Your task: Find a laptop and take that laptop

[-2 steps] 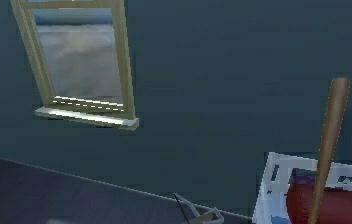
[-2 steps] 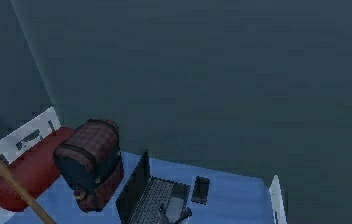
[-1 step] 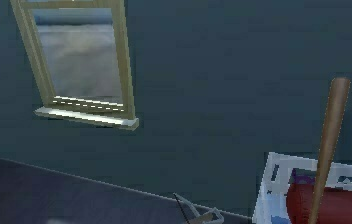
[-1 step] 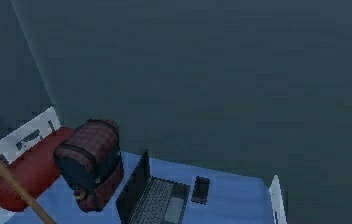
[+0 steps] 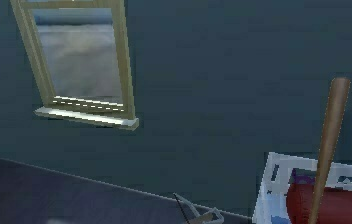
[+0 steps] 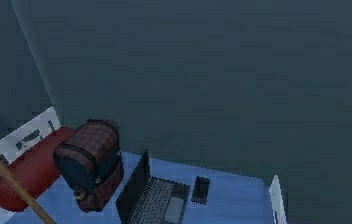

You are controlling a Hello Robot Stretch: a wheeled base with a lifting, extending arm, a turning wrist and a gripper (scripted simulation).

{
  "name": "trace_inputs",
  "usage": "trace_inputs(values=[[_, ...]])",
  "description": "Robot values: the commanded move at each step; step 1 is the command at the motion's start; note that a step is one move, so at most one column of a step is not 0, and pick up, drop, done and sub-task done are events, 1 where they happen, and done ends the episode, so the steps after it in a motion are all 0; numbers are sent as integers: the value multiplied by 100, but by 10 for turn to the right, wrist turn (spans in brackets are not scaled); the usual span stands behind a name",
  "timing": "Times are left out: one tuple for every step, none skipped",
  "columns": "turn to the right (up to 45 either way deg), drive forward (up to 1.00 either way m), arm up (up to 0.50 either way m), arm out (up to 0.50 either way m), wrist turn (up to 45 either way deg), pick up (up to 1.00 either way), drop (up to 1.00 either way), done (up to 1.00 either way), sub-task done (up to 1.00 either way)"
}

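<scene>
A dark blue-grey wall (image 6: 234, 80) backs a blue-sheeted bed (image 6: 234, 195). A pale-framed window (image 5: 76, 60) sits in the forward view's upper left. On the bed are a red pillow (image 6: 29, 165), a plaid backpack (image 6: 89, 160) and, bottom centre of the arm side view, the open laptop (image 6: 154, 198), with a phone (image 6: 201, 189) just right of it. The end effector's state cannot be told.

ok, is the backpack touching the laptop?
Cannot tell. Arm side view: the backpack overlaps the raised lid of the laptop, no gap showing between them, but that may be depth only.
</scene>
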Motion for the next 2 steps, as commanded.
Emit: trace_inputs(values=[[0, 0, 10, 0, 0, 0, 0, 0, 0], [0, 0, 0, 0, 0, 0, 0, 100, 0]])
